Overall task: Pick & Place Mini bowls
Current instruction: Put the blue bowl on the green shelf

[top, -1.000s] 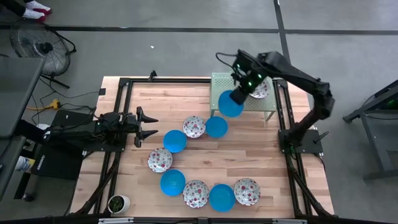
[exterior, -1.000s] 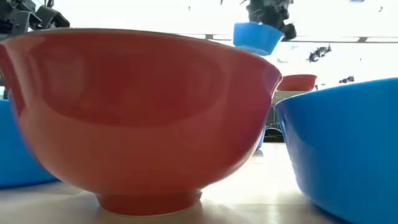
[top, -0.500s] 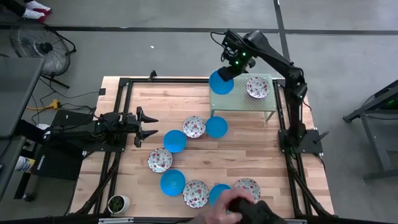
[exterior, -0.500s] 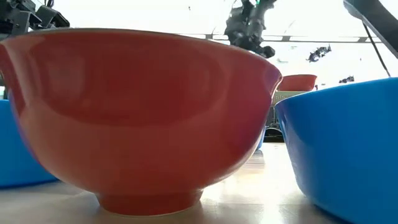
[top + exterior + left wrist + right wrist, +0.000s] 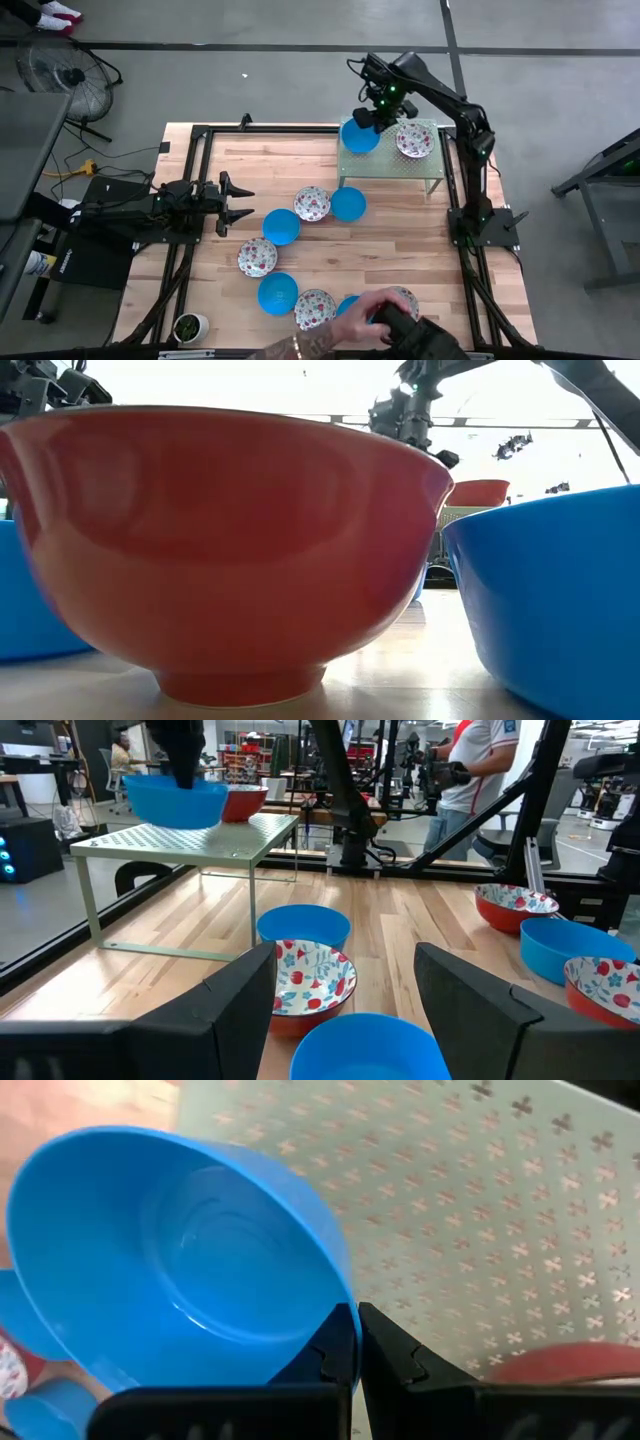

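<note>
**Inspector A:** We record the right gripper (image 5: pixel 372 117) pinching the rim of a blue bowl (image 5: pixel 359 136) between nearly closed jaws, over the left end of the green shelf (image 5: pixel 420 166), beside a floral bowl (image 5: pixel 413 141).

**Inspector B:** Placing step, we judge. Next it must lower, then release. The left gripper (image 5: pixel 240 203) waits open at the table's left.

**Inspector A:** Against half a second ago, the bowl sits slightly further onto the shelf, and a person's hand (image 5: pixel 345 327) reaches further over the front bowls.
</note>
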Motion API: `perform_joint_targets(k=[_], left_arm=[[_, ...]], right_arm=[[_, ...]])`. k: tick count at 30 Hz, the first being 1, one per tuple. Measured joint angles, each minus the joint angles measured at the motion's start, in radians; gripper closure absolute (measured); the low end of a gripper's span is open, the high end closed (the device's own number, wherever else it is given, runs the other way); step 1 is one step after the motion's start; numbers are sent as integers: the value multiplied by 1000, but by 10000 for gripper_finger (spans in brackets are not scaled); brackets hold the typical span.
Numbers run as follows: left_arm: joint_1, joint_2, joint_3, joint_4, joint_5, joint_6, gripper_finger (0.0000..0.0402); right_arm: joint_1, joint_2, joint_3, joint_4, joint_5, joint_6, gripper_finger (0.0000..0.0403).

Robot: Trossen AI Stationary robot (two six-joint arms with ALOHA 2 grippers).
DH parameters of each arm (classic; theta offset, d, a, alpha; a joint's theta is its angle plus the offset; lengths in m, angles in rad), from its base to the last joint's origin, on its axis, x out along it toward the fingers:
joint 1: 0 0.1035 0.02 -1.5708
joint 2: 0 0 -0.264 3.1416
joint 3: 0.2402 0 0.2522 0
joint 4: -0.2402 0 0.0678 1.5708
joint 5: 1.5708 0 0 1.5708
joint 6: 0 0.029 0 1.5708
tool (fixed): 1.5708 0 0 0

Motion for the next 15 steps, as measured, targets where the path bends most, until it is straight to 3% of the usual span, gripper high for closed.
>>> perform_joint_targets(k=[15], left_arm=[[0, 0, 0, 0, -1, 0, 169]], right_arm=[[-15, 1, -12, 2, 13, -23, 382]])
